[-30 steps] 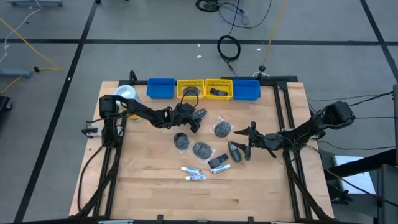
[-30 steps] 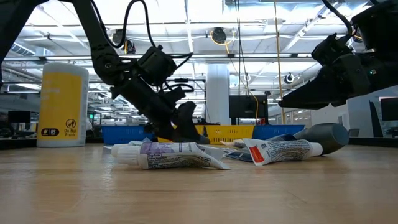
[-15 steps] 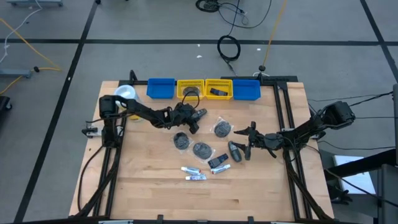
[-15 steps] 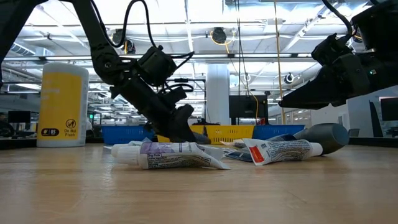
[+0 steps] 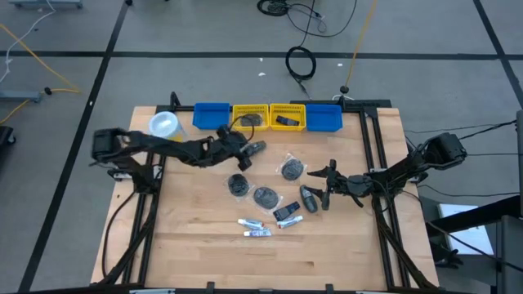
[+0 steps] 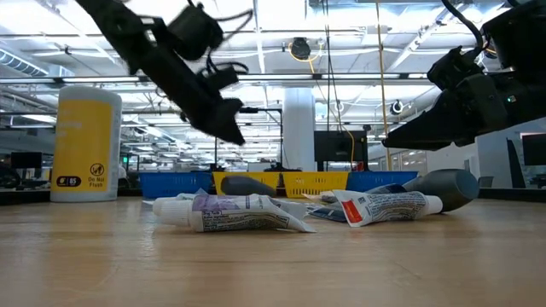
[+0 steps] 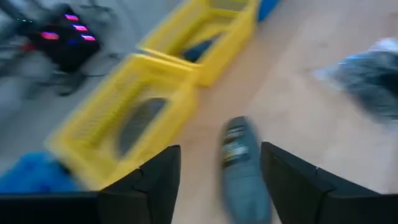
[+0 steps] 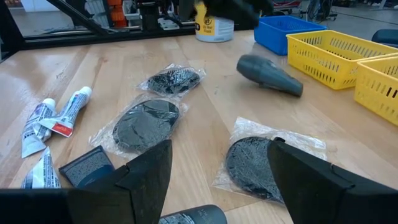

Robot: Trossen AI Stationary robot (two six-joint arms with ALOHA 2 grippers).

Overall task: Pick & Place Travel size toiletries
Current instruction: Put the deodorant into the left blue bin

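My left gripper [image 5: 239,155] is open and raised off the table [image 6: 229,126], in front of the yellow bins. A dark grey bottle [image 5: 256,147] lies on its side on the wood just beyond its fingers [image 7: 239,171], untouched. My right gripper [image 5: 327,178] is open, low over the table's right part, next to another dark bottle [image 5: 309,198] lying on its side [image 6: 444,185]. Three wrapped grey discs [image 5: 239,184] [image 5: 265,196] [image 5: 292,169] lie flat in the middle. White tubes [image 5: 255,228] lie nearer the near edge.
Two blue bins [image 5: 211,115] [image 5: 324,117] flank two yellow bins [image 5: 250,117] [image 5: 287,117] along the far edge; each yellow bin holds a dark item. A yellow canister with a white lid [image 5: 164,124] stands at the far left. A small dark flat pack [image 5: 286,214] lies by the tubes.
My left gripper was down at the table with the dark bottle, then rose and drew back toward the table's left. The bottle, tilted at the fingers before, now lies flat on its side in front of the yellow bins.
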